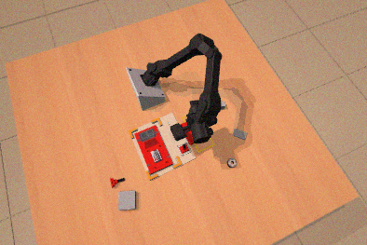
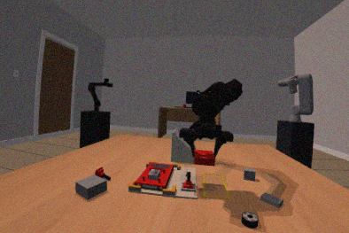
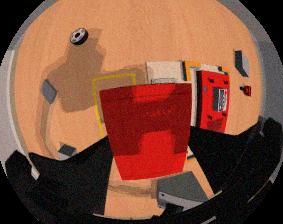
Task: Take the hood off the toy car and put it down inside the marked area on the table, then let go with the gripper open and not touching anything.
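The red hood (image 1: pixel 189 135) (image 2: pixel 204 157) (image 3: pixel 147 135) is held in the air by my gripper (image 2: pixel 205 159) (image 3: pixel 149 135), which is shut on its two sides. The yellow outline of the marked area (image 1: pixel 205 149) (image 2: pixel 204 186) (image 3: pixel 114 76) lies on the table beside the car's base plate. The hood hangs above the table near this outline and hides part of it in the wrist view. The red toy car body (image 1: pixel 164 158) (image 2: pixel 166 179) (image 3: pixel 205 112) sits between orange corner pieces on the pale base plate, with its hood off.
A small red part with a black lever (image 1: pixel 184 148) (image 2: pixel 188 185) stands on the base plate. A wheel (image 1: pixel 232 160) (image 2: pixel 250 220), flat grey piece (image 1: pixel 240 134) (image 2: pixel 271 199), small grey block (image 2: pixel 249 174), red-and-black part (image 1: pixel 115 183) and larger grey block (image 1: pixel 127 200) (image 2: pixel 91 187) lie around.
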Controlling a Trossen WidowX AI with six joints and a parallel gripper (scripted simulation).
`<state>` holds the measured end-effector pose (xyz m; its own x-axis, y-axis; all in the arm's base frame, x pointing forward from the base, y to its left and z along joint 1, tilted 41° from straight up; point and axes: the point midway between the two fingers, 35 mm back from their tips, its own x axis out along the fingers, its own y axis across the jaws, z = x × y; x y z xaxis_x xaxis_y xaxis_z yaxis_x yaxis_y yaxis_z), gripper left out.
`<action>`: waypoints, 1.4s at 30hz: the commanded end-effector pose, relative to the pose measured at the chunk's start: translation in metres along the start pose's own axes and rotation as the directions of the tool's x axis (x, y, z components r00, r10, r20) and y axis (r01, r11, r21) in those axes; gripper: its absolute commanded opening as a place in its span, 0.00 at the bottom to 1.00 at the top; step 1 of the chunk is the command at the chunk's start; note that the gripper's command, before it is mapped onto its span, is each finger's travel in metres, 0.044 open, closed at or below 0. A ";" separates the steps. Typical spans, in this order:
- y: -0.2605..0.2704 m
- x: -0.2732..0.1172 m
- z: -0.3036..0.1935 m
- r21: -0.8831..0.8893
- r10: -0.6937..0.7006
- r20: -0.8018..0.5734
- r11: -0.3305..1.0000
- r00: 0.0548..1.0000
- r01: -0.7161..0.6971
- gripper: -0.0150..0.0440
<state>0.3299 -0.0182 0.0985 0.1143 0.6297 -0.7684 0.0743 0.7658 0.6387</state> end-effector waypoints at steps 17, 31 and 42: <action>0.048 0.000 -0.023 0.000 0.017 -0.004 1.000 1.000 -0.017 0.25; 0.048 0.007 -0.022 0.000 0.016 -0.003 1.000 1.000 -0.016 0.25; 0.048 0.014 -0.022 0.000 0.016 -0.003 1.000 1.000 -0.016 0.25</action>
<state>0.3137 0.0276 0.1206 0.1148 0.6395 -0.7602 0.0666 0.7586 0.6482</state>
